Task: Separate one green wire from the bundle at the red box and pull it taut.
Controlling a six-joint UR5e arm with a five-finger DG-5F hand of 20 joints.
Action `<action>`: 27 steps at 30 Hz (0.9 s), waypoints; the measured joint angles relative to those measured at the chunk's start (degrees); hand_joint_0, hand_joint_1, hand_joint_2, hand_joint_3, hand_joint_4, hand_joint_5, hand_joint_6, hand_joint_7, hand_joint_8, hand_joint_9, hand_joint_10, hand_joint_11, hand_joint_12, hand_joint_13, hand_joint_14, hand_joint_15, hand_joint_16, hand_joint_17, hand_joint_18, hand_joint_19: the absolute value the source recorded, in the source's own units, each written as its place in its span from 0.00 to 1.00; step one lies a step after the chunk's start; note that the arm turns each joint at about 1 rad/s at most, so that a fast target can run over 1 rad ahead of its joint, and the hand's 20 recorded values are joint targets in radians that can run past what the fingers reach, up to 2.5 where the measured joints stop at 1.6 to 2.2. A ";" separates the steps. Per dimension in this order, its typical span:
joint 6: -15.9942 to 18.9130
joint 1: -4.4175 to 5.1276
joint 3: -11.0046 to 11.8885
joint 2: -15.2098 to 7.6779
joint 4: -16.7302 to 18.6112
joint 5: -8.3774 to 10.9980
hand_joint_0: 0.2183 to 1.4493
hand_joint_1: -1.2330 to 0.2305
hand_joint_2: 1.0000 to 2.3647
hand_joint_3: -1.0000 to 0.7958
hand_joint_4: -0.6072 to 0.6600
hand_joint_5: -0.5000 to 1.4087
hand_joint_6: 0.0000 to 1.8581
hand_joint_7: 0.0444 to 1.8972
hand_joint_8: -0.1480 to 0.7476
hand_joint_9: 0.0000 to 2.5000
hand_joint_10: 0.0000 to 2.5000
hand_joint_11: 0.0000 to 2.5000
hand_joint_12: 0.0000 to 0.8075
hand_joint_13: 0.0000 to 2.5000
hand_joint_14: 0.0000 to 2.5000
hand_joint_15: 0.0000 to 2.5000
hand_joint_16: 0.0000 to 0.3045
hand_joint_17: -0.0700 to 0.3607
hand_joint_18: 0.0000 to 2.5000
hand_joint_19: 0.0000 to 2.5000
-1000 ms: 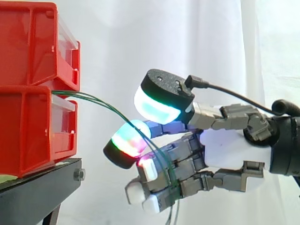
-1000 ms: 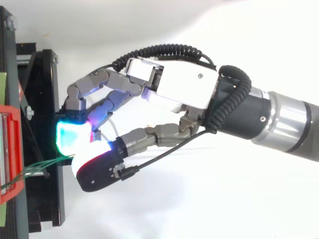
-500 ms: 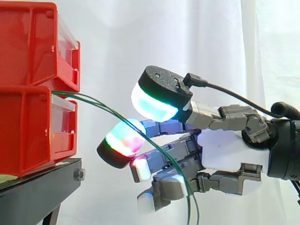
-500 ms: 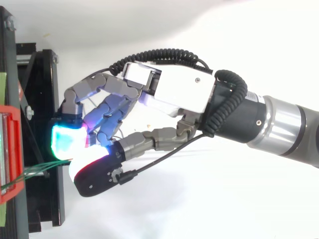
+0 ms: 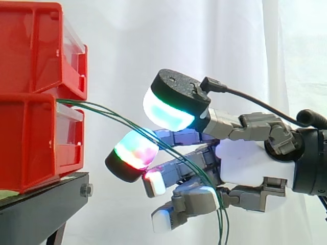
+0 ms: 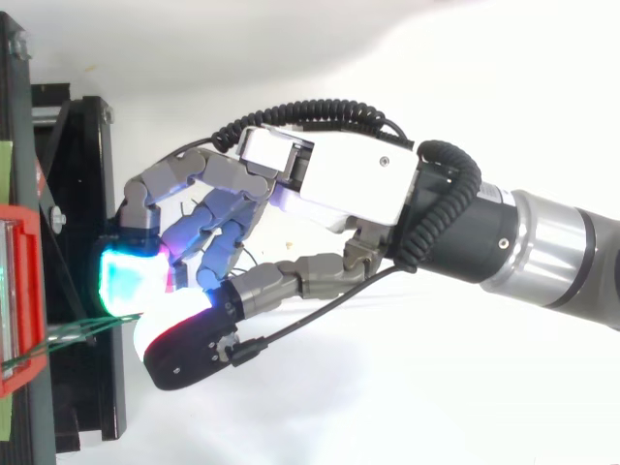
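Two red bins point(image 5: 30, 143) are stacked on a black stand point(image 5: 41, 209) at the left. A few thin green wires point(image 5: 112, 115) leave the gap between the bins, arc to the right and drop down in front of the hand's curled fingers. My hand point(image 5: 253, 163) reaches in from the right. Its thumb pad sits above a finger pad, close together, and the wires run between them. Seen from above, the wires point(image 6: 58, 334) lead from the red bin point(image 6: 19, 291) straight to where those two pads of the hand point(image 6: 339, 184) meet.
A white curtain hangs behind the work. The black stand point(image 6: 82, 194) juts out under the bins, just left of the fingertips. The arm fills the right of the scene.
The hanging part of the green wires has swung right, toward the palm. The lower fingers have curled in a little and the hand has edged slightly toward the bins.
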 measured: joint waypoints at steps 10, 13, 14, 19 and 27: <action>0.77 0.39 0.07 0.01 -0.20 -0.04 0.27 0.29 0.00 0.28 0.64 0.14 0.45 0.51 0.52 0.37 0.01 0.43 0.41 0.56 0.01 0.56 0.19 0.46 0.35 0.19; 0.73 0.52 0.08 0.01 -0.13 -0.01 0.28 0.27 0.00 0.28 0.64 0.14 0.46 0.50 0.51 0.38 0.01 0.45 0.41 0.57 0.01 0.57 0.19 0.46 0.35 0.18; 0.71 0.57 0.09 0.01 -0.11 -0.01 0.29 0.27 0.00 0.28 0.63 0.14 0.46 0.50 0.51 0.38 0.01 0.46 0.41 0.57 0.01 0.57 0.19 0.46 0.35 0.19; 0.62 0.67 0.07 0.01 -0.22 0.00 0.31 0.28 0.00 0.28 0.62 0.14 0.46 0.50 0.50 0.38 0.01 0.46 0.40 0.57 0.01 0.58 0.18 0.45 0.35 0.19; 0.56 0.81 0.06 0.00 -0.11 0.12 0.33 0.40 0.01 0.37 0.61 0.14 0.45 0.49 0.50 0.40 0.01 0.46 0.39 0.59 0.00 0.59 0.18 0.45 0.35 0.20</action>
